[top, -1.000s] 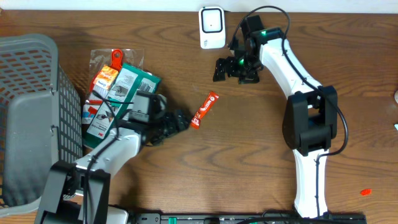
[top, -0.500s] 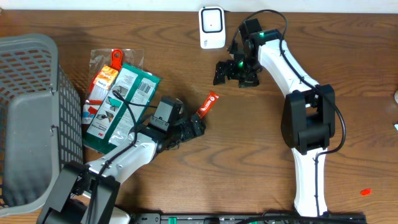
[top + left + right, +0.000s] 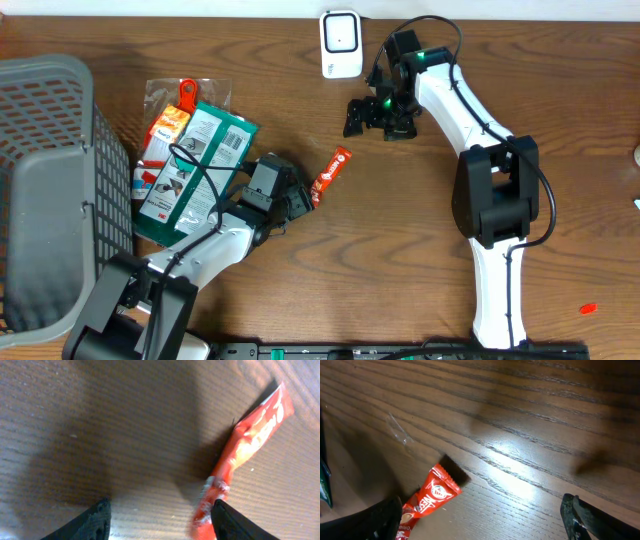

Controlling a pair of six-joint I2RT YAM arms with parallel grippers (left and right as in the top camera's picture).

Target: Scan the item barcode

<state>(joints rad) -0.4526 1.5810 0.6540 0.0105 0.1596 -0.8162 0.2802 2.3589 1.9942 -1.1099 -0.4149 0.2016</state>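
Note:
A red sachet [image 3: 331,172] lies flat on the wooden table, mid-scene. My left gripper [image 3: 300,197] is at its lower-left end. In the left wrist view the sachet [image 3: 247,445] runs up to the right, its near end resting against the inside of the right fingertip [image 3: 234,521]. The left gripper [image 3: 162,521] is open, with bare table across most of the gap. My right gripper [image 3: 362,113] hovers open near the white barcode scanner [image 3: 341,44], nothing between its fingers. The right wrist view shows the sachet [image 3: 429,499] just below at lower left.
A grey plastic basket [image 3: 45,190] fills the left side. Next to it lie a green-and-white packaged item [image 3: 205,150] and an orange-tagged clear packet [image 3: 172,110]. A small red scrap [image 3: 588,308] sits at the lower right.
My left arm has reached right from beside the packages up to the sachet's near end, and its jaws have narrowed. The right arm has hardly moved.

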